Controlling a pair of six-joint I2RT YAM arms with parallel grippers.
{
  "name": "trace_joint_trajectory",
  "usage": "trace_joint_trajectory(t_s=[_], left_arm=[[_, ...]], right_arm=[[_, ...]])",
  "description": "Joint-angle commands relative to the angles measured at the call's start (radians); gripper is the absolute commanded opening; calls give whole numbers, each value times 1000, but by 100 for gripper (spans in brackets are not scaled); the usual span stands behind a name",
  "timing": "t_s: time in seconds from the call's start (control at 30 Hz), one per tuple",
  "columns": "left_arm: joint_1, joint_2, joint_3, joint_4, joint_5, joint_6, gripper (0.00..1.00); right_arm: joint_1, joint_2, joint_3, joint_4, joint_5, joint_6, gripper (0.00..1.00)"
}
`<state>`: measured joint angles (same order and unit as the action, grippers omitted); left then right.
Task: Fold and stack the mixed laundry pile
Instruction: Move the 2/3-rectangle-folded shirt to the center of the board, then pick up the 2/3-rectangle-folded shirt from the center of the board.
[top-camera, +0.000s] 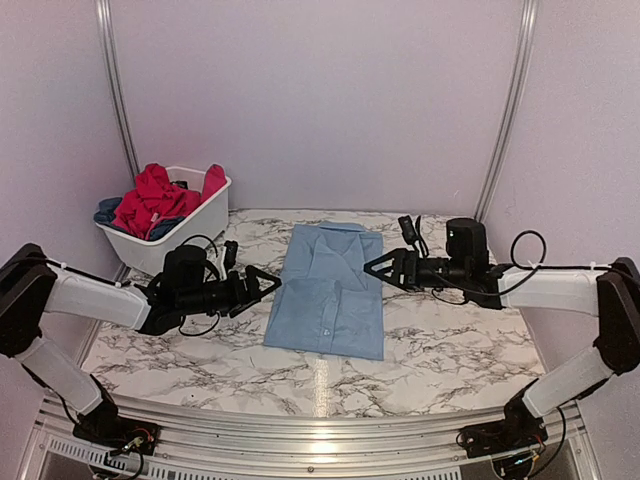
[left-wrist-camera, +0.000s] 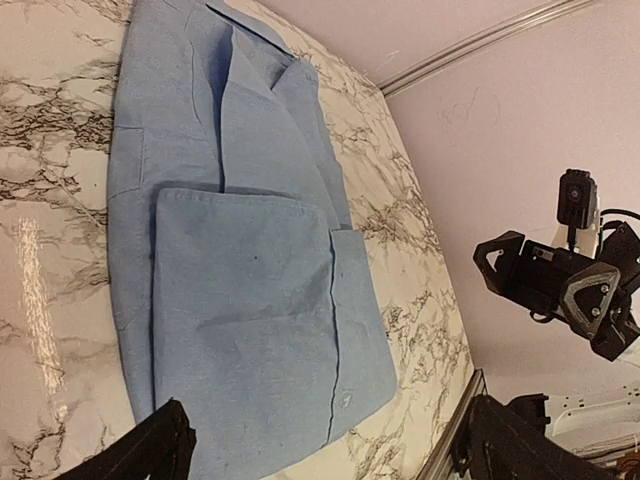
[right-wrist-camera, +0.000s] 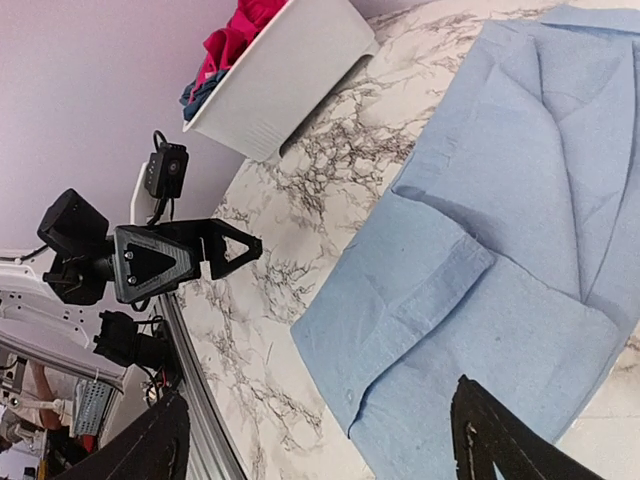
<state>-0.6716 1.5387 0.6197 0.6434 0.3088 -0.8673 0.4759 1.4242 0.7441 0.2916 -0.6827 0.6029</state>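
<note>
The mixed laundry pile (top-camera: 155, 200) fills the white basket (top-camera: 205, 222) at ten o'clock. One light blue shirt (top-camera: 328, 290) lies mid-table with its sides folded in. The left gripper (top-camera: 262, 285) at its nine o'clock and the right gripper (top-camera: 380, 266) at three are both open and empty. The next move is probably to lift the hem at six toward the collar. There is one basket; its red and dark blue garments I cannot count.

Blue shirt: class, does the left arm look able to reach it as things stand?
Probably yes. The left hand is open right beside the shirt, with only bare table between them; the basket stands farther back.
</note>
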Motion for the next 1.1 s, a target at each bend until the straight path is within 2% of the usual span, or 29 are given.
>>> trace_joint_trajectory(t_s=[0.0,0.07,0.17,0.23,0.3,0.4,0.5,0.57,0.7,0.8,0.93,1.07], left_arm=[[2,-46,-59,-200,-14,179,96],[-17,-71,-43,-313,-82,308,95],[-133,-79,24,-523,-414,564,98],[-176,-85,7,-536,-560,664,97],[-195,-148,-71,-451,-636,791,95],[-196,-292,-227,-249,-601,939,96],[-195,-368,-312,-113,-512,1057,94],[-198,-329,-294,-103,-467,1104,91],[-246,-184,-238,-114,-480,1167,78],[-264,-136,-230,-90,-480,1214,76],[-271,-81,-203,-87,-455,1274,73],[-279,-15,-175,-86,-452,1321,66]], right_arm=[[96,-65,-62,-308,214,-152,84],[160,-108,-63,-383,348,-221,82],[241,-127,-84,-414,510,-318,78],[298,-121,-98,-425,616,-360,76],[371,-126,-121,-403,763,-395,75],[472,-146,-166,-339,908,-456,75],[495,-151,-214,-225,929,-513,74],[497,-126,-214,-209,933,-525,72],[543,-53,-203,-222,984,-491,68],[640,2,-192,-233,1095,-465,70],[672,65,-173,-260,1147,-421,70],[684,93,-160,-312,1179,-360,70]])
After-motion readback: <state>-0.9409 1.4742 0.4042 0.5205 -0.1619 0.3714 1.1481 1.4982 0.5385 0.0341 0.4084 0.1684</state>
